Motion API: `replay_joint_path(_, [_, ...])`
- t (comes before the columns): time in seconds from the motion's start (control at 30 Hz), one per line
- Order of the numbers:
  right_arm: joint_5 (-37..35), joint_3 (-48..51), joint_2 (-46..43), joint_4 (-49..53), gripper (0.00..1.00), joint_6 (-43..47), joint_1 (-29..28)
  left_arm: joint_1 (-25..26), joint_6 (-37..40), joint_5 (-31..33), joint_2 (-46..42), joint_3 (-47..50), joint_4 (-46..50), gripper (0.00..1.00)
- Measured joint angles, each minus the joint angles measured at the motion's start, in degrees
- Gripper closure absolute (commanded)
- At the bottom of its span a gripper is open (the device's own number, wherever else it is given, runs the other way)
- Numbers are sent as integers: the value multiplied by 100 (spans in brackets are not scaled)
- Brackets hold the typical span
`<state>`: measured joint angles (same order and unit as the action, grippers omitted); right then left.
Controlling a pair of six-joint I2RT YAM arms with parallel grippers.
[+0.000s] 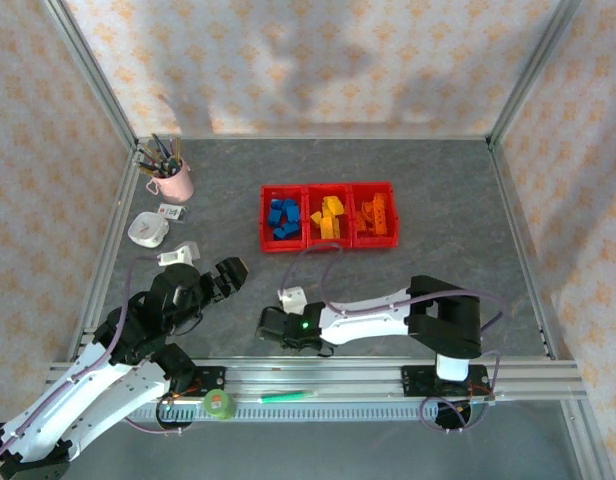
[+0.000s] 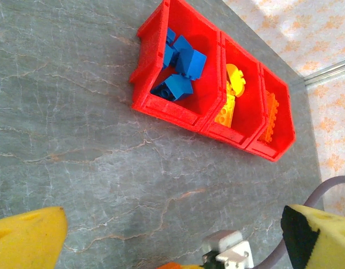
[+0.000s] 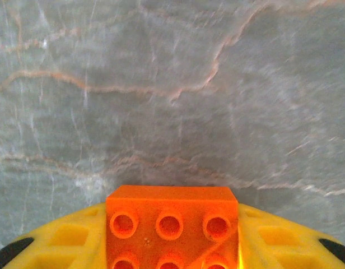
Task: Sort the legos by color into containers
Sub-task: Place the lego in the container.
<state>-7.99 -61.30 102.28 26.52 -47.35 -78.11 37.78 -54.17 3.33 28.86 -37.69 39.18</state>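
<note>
Grey marbled tabletop point(image 1: 438, 190) lies bare around the red containers point(image 1: 328, 247), which sit far centre, well apart from the frame rails. Blue legos point(image 1: 282, 217) occupy the left bin, yellow legos point(image 1: 330, 217) the middle, orange legos point(image 1: 375, 215) the right. The right gripper point(image 1: 266, 326), near centre, clamps an orange brick point(image 3: 172, 218). The left gripper point(image 1: 228, 275) has its jaws wide and empty.

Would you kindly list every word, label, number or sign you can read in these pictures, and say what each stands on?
No text here can be read.
On the white card beside the pink cup: reddish marks, too small to read.
On the orange brick: studs without legible lettering.
On the red bins: no label seen.
</note>
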Motion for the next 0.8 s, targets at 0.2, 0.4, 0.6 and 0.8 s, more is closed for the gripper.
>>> replay_joint_path(0.2, [-83,96,-964,9,54,275,796,0,31,9,280,-20,-160,1])
replay_joint_path(0.4, [-160,96,-1825,7,52,946,2317,0,216,2,881,-107,-678,1])
replay_joint_path(0.6, [-76,52,-1980,-76,50,1676,3770,0,442,-37,1486,-151,-1405,1])
replay_joint_path(0.8, [214,-540,-1316,-278,50,2291,4793,0,612,-37,2011,-177,-2072,1])
